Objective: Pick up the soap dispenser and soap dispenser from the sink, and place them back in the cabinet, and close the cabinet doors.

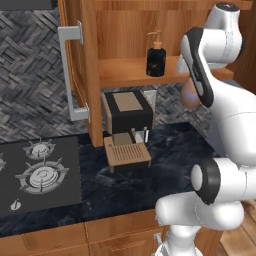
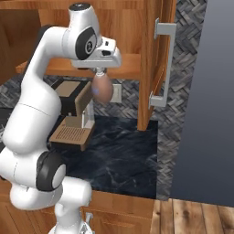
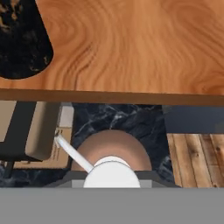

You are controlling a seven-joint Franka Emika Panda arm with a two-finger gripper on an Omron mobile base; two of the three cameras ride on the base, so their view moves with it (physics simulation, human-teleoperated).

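The black soap dispenser (image 1: pixel 156 56) already stands on the cabinet shelf (image 1: pixel 125 70); my claw (image 2: pixel 101 73) grips the peach soap dispenser (image 2: pixel 103 89) at frame centre, doors (image 2: pixel 157 64) unclosed.

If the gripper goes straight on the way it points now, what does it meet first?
The gripper points down, holding the peach-orange egg-shaped soap dispenser by its pump. Straight below lies the dark marble counter, probably just right of the black-and-tan coffee machine; depth is unclear.
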